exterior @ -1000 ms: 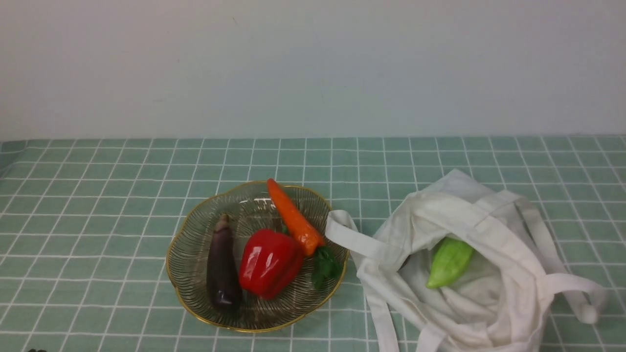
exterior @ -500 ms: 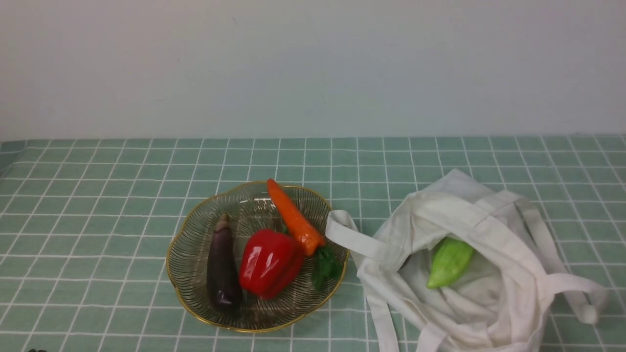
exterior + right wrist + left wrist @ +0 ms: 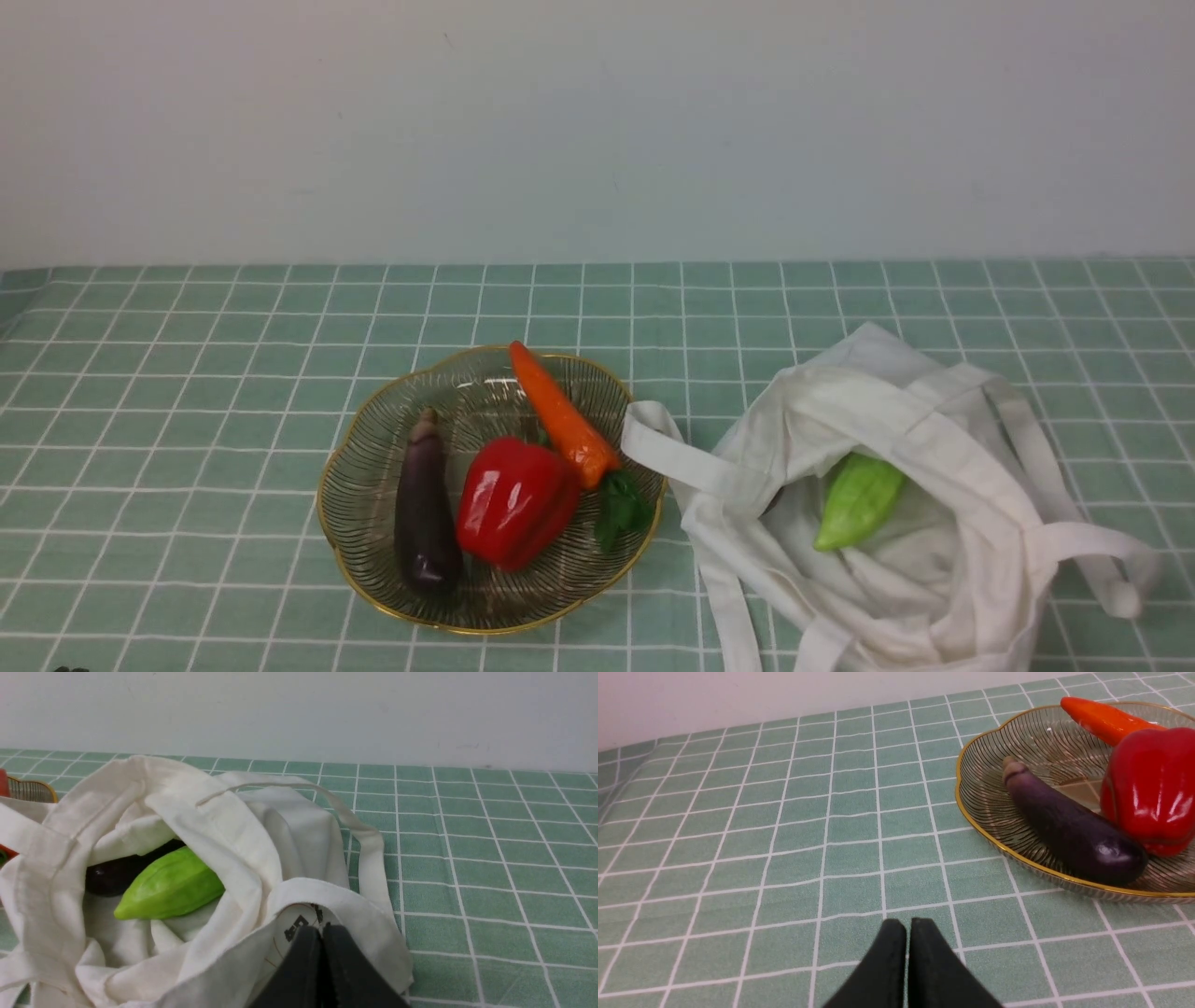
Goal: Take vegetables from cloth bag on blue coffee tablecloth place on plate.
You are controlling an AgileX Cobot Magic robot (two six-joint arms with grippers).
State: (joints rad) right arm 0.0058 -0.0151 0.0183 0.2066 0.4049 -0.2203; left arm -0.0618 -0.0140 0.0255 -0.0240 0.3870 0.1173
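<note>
Plain off-white wall (image 3: 597, 121) behind, perhaps faintly scuffed near its base.

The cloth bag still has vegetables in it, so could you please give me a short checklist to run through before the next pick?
1. Bag mouth open: cloth bag gapes, ok.
2. Green gourd reachable: exposed on top, ok.
3. Other contents: dark vegetable partly hidden, identity cannot tell.
4. Right gripper ready: shut, not ok.
5. Left gripper away from the plate: ok.
6. Plate has room: bare glass beside the eggplant, ok.

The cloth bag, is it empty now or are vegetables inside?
Not empty. The bag lies open, holding a green gourd and a dark purple vegetable behind it, mostly hidden.
</note>
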